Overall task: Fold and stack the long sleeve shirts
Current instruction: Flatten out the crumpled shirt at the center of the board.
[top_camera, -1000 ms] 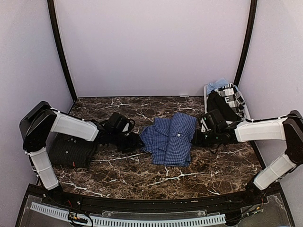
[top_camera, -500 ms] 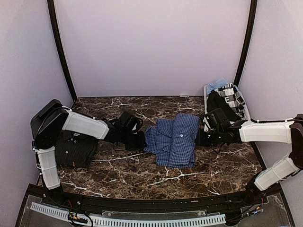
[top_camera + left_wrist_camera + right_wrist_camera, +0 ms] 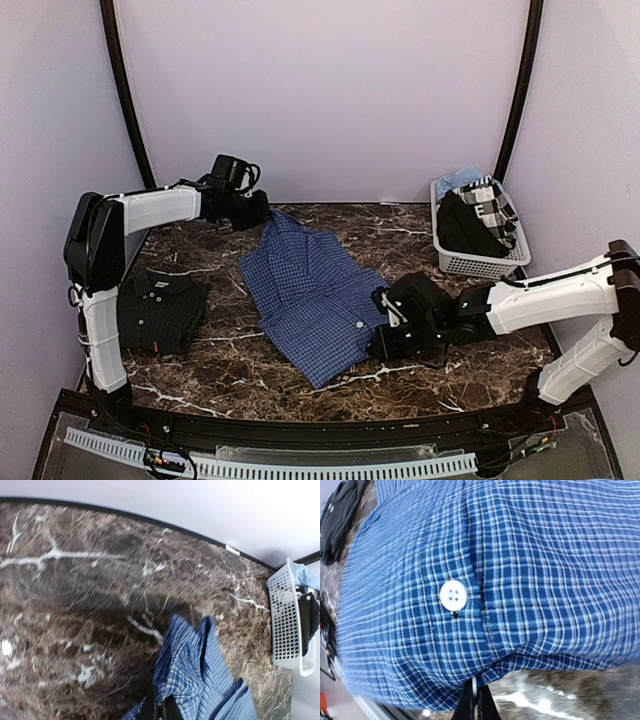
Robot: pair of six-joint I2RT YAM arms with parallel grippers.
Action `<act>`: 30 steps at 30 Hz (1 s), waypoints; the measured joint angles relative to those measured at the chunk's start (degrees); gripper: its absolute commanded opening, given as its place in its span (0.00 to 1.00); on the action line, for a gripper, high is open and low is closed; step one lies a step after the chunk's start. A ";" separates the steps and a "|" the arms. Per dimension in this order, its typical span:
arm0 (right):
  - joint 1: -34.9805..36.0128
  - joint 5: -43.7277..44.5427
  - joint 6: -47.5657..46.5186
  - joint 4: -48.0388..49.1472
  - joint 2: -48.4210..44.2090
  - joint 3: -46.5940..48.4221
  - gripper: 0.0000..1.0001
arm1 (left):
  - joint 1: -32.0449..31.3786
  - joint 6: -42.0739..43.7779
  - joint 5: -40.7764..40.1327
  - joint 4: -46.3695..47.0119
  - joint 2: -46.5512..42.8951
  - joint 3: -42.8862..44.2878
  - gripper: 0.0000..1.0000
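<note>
Both arms have pulled apart since 1 s ago: your left gripper (image 3: 258,212) at 11 o'clock and right gripper (image 3: 383,343) at 5 each clamp the blue shirt (image 3: 315,295), now spread mid-table. Cloth hides their fingertips. Black shirt (image 3: 160,312) lies folded at 8 o'clock on the marble table (image 3: 250,375); the walls are lilac.

Top view: high at the near edge, looking down over the whole surface (image 3: 260,365). Left wrist: low, facing the far wall (image 3: 150,497) and basket (image 3: 286,615). Right wrist: pressed close to the blue shirt (image 3: 545,555), which all three share.
</note>
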 measured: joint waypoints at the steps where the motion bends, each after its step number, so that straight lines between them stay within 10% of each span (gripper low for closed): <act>1: 2.19 -0.61 0.74 0.85 1.95 0.76 0.02 | 0.44 1.38 0.20 -0.81 1.66 3.65 0.00; 5: 7.19 -3.87 2.89 4.59 10.05 5.49 0.36 | 0.44 5.95 2.23 -2.25 9.49 15.65 0.00; 11: 7.65 -6.14 2.25 5.88 14.45 13.64 0.52 | 0.09 9.62 6.54 -6.38 22.53 30.86 0.01; 22: -7.10 -4.24 -4.46 4.48 13.92 18.71 0.55 | 0.22 9.27 12.46 -11.39 31.04 48.92 0.06; 30: -16.70 -4.26 -8.09 4.66 16.41 19.06 0.56 | 0.61 4.24 18.21 -8.07 32.44 52.09 0.51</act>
